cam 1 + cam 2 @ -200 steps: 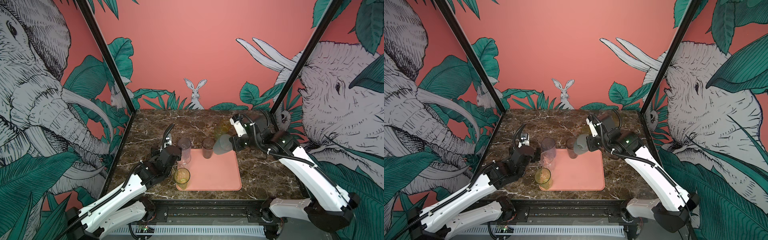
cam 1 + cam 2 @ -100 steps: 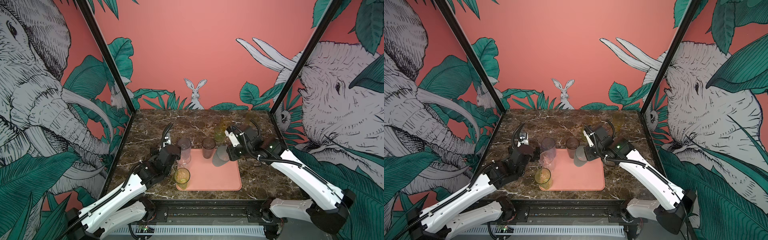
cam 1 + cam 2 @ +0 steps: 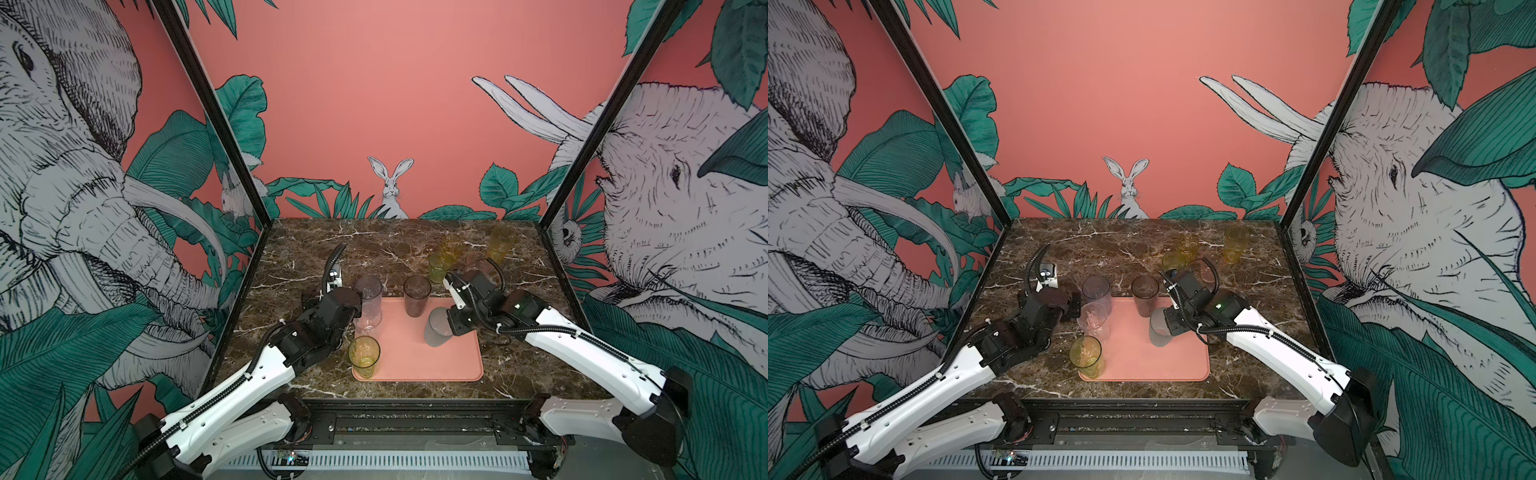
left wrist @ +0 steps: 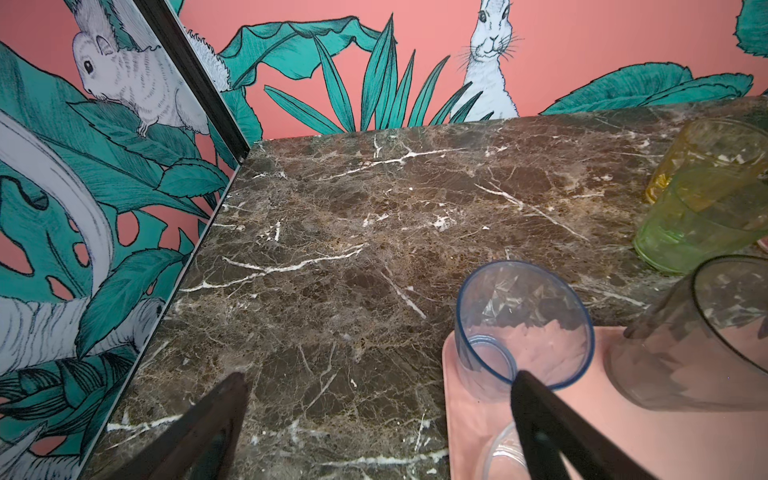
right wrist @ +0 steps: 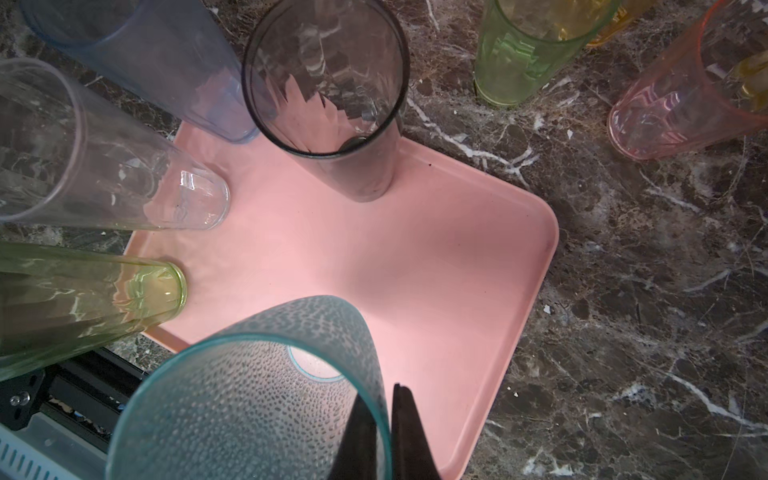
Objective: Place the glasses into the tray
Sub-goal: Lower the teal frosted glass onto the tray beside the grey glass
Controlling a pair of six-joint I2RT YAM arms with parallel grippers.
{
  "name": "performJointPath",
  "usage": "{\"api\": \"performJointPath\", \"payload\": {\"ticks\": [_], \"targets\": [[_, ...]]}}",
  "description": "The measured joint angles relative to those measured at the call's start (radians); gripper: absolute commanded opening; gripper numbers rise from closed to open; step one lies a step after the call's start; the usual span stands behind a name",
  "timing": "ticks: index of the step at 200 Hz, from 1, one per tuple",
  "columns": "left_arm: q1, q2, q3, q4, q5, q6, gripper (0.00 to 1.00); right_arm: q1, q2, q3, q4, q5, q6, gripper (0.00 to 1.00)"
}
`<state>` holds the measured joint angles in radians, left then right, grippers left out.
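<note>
Your right pincer (image 5: 382,411) pinches the frosted tumbler (image 3: 436,328) by its rim over the tray (image 3: 436,365). Your left pincer (image 4: 379,376) stands wide open beside the grey-violet tumbler (image 4: 523,324).

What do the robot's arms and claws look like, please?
The left arm and right arm have white shell links, black joints and black wrists, with black ribbed cable conduit running alongside. A small green light glows on the right arm's black wrist section. The left claw and right claw have slim, tapered black fingers.

All four views share the tray (image 3: 415,353), wrists closest.
</note>
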<state>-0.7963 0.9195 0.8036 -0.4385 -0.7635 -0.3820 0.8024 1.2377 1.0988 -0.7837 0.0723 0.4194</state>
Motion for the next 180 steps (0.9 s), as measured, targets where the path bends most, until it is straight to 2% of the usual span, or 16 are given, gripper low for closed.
{"api": "performJointPath", "payload": {"ticks": [94,180], "targets": [[0.013,0.023,0.0,0.004,0.028,-0.002,0.99,0.017,0.082,-0.066,0.117,0.0,0.02,0.0],[0.019,0.023,0.0,0.004,0.04,-0.003,0.99,0.048,0.173,-0.066,0.148,0.02,0.027,0.0]]}}
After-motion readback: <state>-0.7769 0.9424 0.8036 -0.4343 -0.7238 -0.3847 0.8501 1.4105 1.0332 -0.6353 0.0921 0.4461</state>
